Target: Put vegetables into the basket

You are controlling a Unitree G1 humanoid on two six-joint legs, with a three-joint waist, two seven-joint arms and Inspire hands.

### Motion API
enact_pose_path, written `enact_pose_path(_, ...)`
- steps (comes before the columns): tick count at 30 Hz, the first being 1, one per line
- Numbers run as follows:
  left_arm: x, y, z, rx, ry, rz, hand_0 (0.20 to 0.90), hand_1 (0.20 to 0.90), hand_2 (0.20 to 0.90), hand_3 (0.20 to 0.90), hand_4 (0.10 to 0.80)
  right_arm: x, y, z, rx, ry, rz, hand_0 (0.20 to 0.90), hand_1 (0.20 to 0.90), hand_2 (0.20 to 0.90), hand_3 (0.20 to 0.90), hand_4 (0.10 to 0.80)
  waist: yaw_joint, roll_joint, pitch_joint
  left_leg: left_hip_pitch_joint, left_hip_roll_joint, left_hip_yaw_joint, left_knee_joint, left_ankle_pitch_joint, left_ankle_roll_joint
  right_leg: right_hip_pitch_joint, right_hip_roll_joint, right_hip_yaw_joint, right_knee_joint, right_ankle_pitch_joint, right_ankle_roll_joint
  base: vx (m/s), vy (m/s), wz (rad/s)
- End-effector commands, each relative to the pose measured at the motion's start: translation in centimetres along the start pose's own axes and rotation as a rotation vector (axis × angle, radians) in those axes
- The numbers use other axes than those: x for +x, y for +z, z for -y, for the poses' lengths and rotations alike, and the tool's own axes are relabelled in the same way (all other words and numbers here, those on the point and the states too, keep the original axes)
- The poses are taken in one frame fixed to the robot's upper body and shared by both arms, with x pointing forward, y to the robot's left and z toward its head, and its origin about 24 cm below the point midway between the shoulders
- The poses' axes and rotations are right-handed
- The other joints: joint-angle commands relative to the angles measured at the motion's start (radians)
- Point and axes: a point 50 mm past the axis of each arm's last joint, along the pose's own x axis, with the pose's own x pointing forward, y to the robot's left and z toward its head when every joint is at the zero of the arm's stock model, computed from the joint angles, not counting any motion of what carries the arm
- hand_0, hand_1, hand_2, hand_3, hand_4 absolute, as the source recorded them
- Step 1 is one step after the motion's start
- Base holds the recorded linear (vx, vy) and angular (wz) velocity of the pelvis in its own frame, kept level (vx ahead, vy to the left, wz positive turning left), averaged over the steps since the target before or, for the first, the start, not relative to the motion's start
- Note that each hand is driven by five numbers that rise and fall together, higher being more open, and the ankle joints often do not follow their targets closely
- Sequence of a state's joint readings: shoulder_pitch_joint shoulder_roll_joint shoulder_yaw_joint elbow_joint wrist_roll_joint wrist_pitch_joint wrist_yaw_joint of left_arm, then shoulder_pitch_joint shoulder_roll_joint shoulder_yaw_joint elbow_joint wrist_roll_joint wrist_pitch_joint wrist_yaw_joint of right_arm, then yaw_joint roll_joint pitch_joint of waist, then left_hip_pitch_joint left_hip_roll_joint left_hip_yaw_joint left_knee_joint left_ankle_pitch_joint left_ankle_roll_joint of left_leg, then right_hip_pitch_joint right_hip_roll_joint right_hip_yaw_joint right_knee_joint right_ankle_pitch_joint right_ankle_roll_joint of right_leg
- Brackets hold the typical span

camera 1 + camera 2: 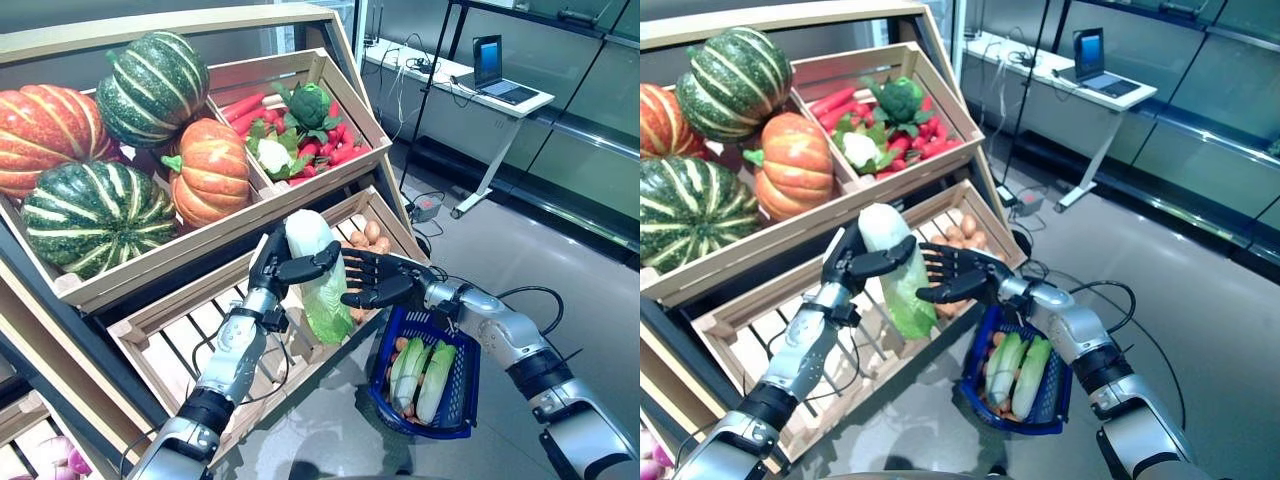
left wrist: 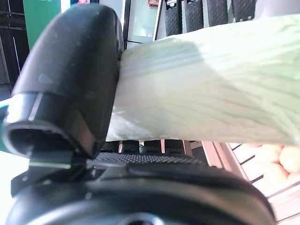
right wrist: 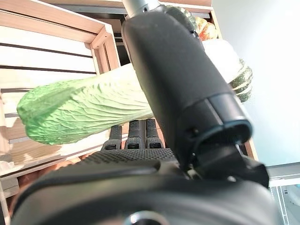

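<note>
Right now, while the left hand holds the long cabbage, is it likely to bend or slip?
The cabbage probably stays fairly stiff: it hangs straight from the left hand. Its leafy green end looks softer and may crush. The smooth pale stalk could slip, so the right hand beside it may help.

Bright, even indoor light; glare on floor (image 1: pixel 560 260) (glossy); wrist views blurred close-up.

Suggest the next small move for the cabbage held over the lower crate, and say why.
Probably hand over: the right robot hand, fingers straight, touches the napa cabbage that the left robot hand grips. The blue basket stands below the right forearm, so closing the right hand lets it lower the cabbage there.
</note>
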State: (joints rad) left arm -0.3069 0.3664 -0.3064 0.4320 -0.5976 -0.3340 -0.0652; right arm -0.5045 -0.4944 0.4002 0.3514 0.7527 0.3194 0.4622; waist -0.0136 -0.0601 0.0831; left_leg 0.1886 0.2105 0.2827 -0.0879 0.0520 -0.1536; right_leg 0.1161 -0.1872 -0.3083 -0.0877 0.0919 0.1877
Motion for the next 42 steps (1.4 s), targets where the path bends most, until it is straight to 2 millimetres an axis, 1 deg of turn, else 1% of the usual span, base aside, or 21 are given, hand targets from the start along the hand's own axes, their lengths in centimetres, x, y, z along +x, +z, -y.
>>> enact_pose_path(1, 2.6, 5.3, 4.1, -0.051, -0.202, 0.287, 0.300, 0.300, 0.300, 0.300, 0.400, 2.7, 4.2, -2.5, -0.072, 0.123, 0.101, 0.900, 0.900, 0.900, 0.900, 0.800, 0.014, 0.004, -0.076, -0.037, 0.016, -0.014, 0.001, -0.011, -0.002, 0.040, -0.041, 0.013, 0.017, -0.040, -0.010, 0.000, 0.000, 0.00)
enact_pose_path(3, 2.8, 6.0, 4.5, -0.051, -0.223, 0.310, 0.300, 0.300, 0.300, 0.300, 0.400, 2.8, 2.9, -2.2, -0.046, 0.112, 0.044, 0.900, 0.900, 0.900, 0.900, 0.800, 0.016, 0.003, -0.077, -0.038, 0.016, -0.014, 0.001, -0.011, -0.002, 0.040, -0.043, 0.012, 0.017, -0.039, -0.010, 0.000, 0.000, 0.00)
enact_pose_path(5, 2.9, 6.4, 4.7, -0.051, -0.237, 0.321, 0.300, 0.300, 0.300, 0.300, 0.400, 2.9, 2.5, -2.2, -0.032, 0.109, 0.023, 0.900, 0.900, 0.900, 0.900, 0.800, 0.017, 0.003, -0.076, -0.038, 0.017, -0.016, 0.001, -0.010, -0.002, 0.040, -0.043, 0.011, 0.018, -0.038, -0.010, 0.000, 0.000, 0.00)
enact_pose_path(7, 3.2, 7.1, 5.3, -0.068, -0.260, 0.340, 0.300, 0.300, 0.300, 0.300, 0.400, 3.2, 1.5, -1.9, 0.023, 0.106, -0.004, 0.900, 0.900, 0.900, 0.900, 0.800, 0.020, 0.004, -0.073, -0.039, 0.017, -0.021, 0.001, -0.010, -0.002, 0.040, -0.045, 0.009, 0.019, -0.038, -0.010, 0.000, 0.000, 0.00)
enact_pose_path(13, 3.2, 7.5, 6.6, -0.132, -0.327, 0.363, 0.300, 0.300, 0.300, 0.300, 0.400, 4.1, 0.1, -2.2, 0.144, 0.118, -0.039, 0.900, 0.900, 0.900, 0.900, 0.800, 0.031, 0.007, -0.077, -0.039, 0.016, -0.030, 0.001, -0.011, -0.001, 0.044, -0.045, 0.007, 0.018, -0.041, -0.013, 0.000, 0.000, 0.00)
enact_pose_path(16, 3.0, 7.9, 7.7, -0.150, -0.387, 0.388, 0.300, 0.300, 0.300, 0.300, 0.400, 4.6, -0.7, -2.2, 0.226, 0.094, -0.052, 0.900, 0.900, 0.900, 0.900, 0.800, 0.039, 0.009, -0.079, -0.039, 0.016, -0.035, 0.001, -0.014, -0.001, 0.046, -0.044, 0.003, 0.015, -0.040, -0.013, 0.000, 0.000, 0.00)
enact_pose_path(20, 2.9, 8.7, 8.6, -0.181, -0.434, 0.409, 0.300, 0.300, 0.300, 0.300, 0.400, 5.1, -1.1, -1.9, 0.302, 0.044, -0.057, 0.900, 0.900, 0.900, 0.900, 0.800, 0.047, 0.010, -0.084, -0.041, 0.013, -0.041, 0.001, -0.016, 0.000, 0.049, -0.043, 0.002, 0.012, -0.040, -0.015, 0.000, 0.000, 0.00)
enact_pose_path(25, 2.8, 9.1, 9.4, -0.227, -0.480, 0.410, 0.300, 0.300, 0.300, 0.300, 0.400, 5.8, -1.0, -2.5, 0.397, 0.076, -0.025, 0.900, 0.900, 0.900, 0.900, 0.800, 0.054, 0.013, -0.087, -0.046, 0.013, -0.046, 0.001, -0.015, 0.000, 0.046, -0.043, 0.001, 0.009, -0.036, -0.016, -0.013, 0.003, 0.01)
enact_pose_path(30, 2.8, 8.9, 10.0, -0.263, -0.514, 0.382, 0.300, 0.300, 0.300, 0.300, 0.400, 6.2, -0.5, -2.7, 0.422, 0.093, -0.006, 0.900, 0.900, 0.900, 0.900, 0.800, 0.060, 0.016, -0.089, -0.051, 0.012, -0.057, 0.001, -0.015, -0.001, 0.045, -0.043, -0.003, 0.009, -0.036, -0.016, -0.021, 0.002, 0.12)
enact_pose_path(34, 2.8, 8.8, 10.4, -0.302, -0.540, 0.382, 0.300, 0.300, 0.300, 0.300, 0.400, 6.4, -0.3, -2.5, 0.400, 0.096, -0.037, 0.900, 0.900, 0.900, 0.900, 0.800, 0.065, 0.016, -0.093, -0.052, 0.011, -0.064, 0.001, -0.018, -0.001, 0.047, -0.044, -0.006, 0.008, -0.038, -0.017, -0.006, 0.005, 0.05)
enact_pose_path(35, 2.8, 8.9, 10.5, -0.305, -0.543, 0.384, 0.300, 0.300, 0.300, 0.300, 0.400, 6.4, -0.3, -2.4, 0.395, 0.098, -0.042, 0.822, 0.822, 0.822, 0.822, 0.748, 0.065, 0.016, -0.094, -0.051, 0.011, -0.064, 0.001, -0.019, -0.002, 0.048, -0.045, -0.006, 0.007, -0.038, -0.016, 0.007, 0.009, 0.10)
enact_pose_path(36, 2.8, 8.9, 10.6, -0.304, -0.547, 0.387, 0.300, 0.300, 0.300, 0.300, 0.400, 6.4, -0.4, -2.4, 0.396, 0.104, -0.040, 0.300, 0.300, 0.300, 0.300, 0.400, 0.066, 0.016, -0.095, -0.051, 0.011, -0.065, 0.001, -0.020, -0.002, 0.049, -0.045, -0.007, 0.006, -0.038, -0.016, 0.011, 0.007, 0.09)
enact_pose_path(38, 2.8, 9.0, 10.8, -0.303, -0.551, 0.386, 0.300, 0.300, 0.300, 0.300, 0.400, 6.3, -0.3, -2.3, 0.414, 0.115, -0.025, 0.300, 0.300, 0.300, 0.300, 0.400, 0.067, 0.015, -0.098, -0.050, 0.011, -0.066, 0.001, -0.021, -0.002, 0.052, -0.045, -0.009, 0.005, -0.038, -0.017, 0.015, 0.004, 0.06)
enact_pose_path(42, 2.8, 8.8, 10.6, -0.287, -0.536, 0.370, 0.300, 0.300, 0.300, 0.300, 0.400, 6.1, -0.3, -2.2, 0.442, 0.131, -0.006, 0.300, 0.300, 0.300, 0.300, 0.400, 0.068, 0.015, -0.102, -0.050, 0.011, -0.067, 0.001, -0.021, -0.001, 0.053, -0.045, -0.010, 0.005, -0.036, -0.016, 0.015, -0.003, 0.04)
